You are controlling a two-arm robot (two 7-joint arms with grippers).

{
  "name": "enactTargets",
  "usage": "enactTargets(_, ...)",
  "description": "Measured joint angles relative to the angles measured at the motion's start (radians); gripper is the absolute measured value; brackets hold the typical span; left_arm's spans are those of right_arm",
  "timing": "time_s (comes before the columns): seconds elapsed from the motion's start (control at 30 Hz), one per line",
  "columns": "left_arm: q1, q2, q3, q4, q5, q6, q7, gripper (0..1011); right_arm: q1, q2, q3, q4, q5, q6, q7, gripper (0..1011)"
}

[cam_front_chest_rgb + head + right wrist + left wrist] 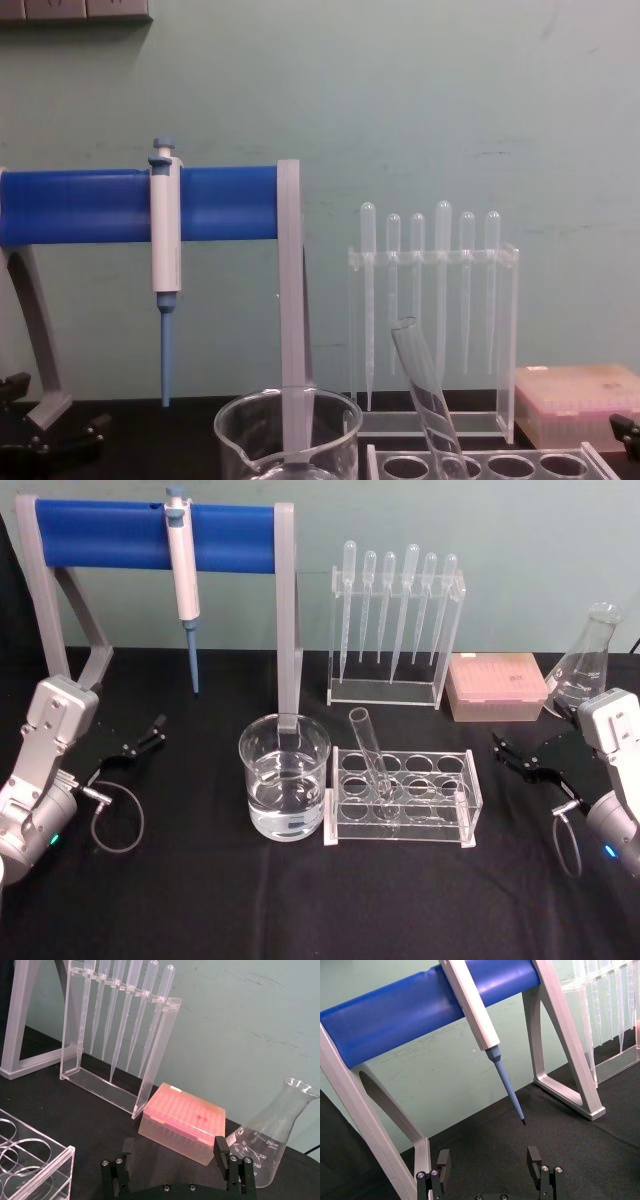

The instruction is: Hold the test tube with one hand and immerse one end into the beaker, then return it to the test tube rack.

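Note:
The test tube [372, 760] is clear glass and leans to the left in a hole of the clear acrylic rack [465, 798], open rim up. The chest view shows the test tube [425, 390] leaning the same way to the right of the beaker [290, 430]. The beaker [285, 777] holds clear liquid and stands just left of the rack. My left gripper [143, 738] rests open at the table's left, far from both. My right gripper [510, 755] stands open to the right of the rack. Nothing sits between the open fingers of the left gripper [489, 1162] or the right gripper [172, 1152].
A blue-and-white pipettor [184, 580] hangs from the blue-barred stand [100, 535] behind the beaker. An acrylic holder with several plastic pipettes [395, 620] stands at the back. A pink tip box [496, 687] and an Erlenmeyer flask [590, 665] sit at the back right.

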Motion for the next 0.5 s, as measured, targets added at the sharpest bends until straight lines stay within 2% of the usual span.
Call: enactTargets(0.5, 0.000, 0.000, 0.000, 0.000, 0.000, 0.000, 0.000, 1000, 0.000, 0.000, 0.000, 0.000, 0.000, 0.000, 0.000, 1000)
